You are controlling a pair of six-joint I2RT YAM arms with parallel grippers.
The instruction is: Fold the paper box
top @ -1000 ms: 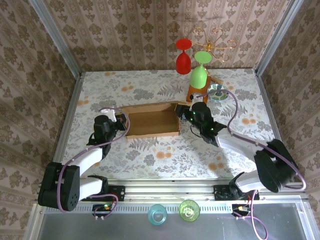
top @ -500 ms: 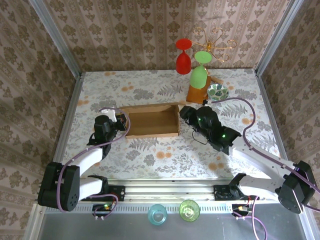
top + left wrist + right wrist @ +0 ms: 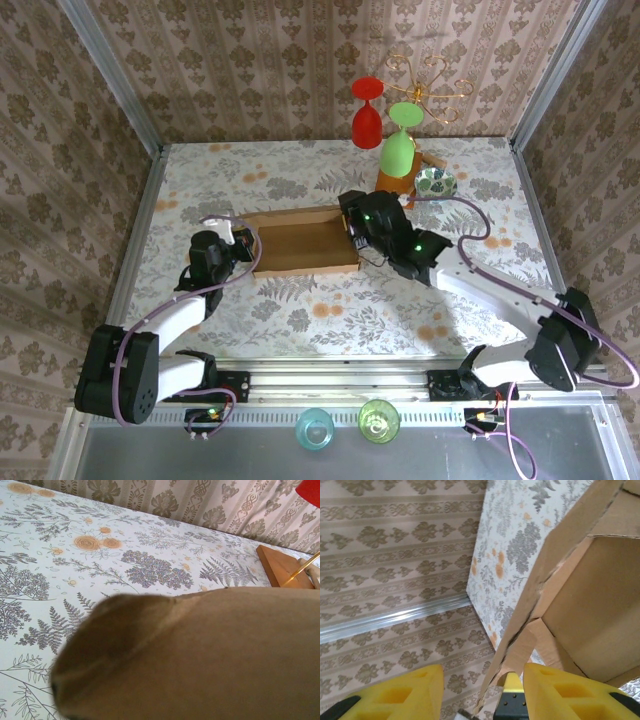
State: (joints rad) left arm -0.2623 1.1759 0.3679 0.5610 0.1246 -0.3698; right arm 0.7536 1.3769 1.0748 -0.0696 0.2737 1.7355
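The left gripper (image 3: 237, 247) is sitting with its jaws closed against the end of the paper box (image 3: 305, 245) directly ahead of it. I cannot tell whether cardboard is pinched between them, since blurred brown board is crowding its wrist camera. If it is only leaning there, the box is likely to slide as soon as the other arm pushes.

The box is lying open-topped between the two grippers. The right gripper (image 3: 482, 680) is standing part-open, its yellow fingers (image 3: 570, 690) open in the air above the box without clamping it. Closing off the crease is risking a crumpled or torn wall instead of a clean fold.

Just beyond the right gripper, the wooden stand (image 3: 393, 186) is carrying the green glass (image 3: 398, 150) and the red glass (image 3: 367, 122). A wide swing of that arm could topple them.
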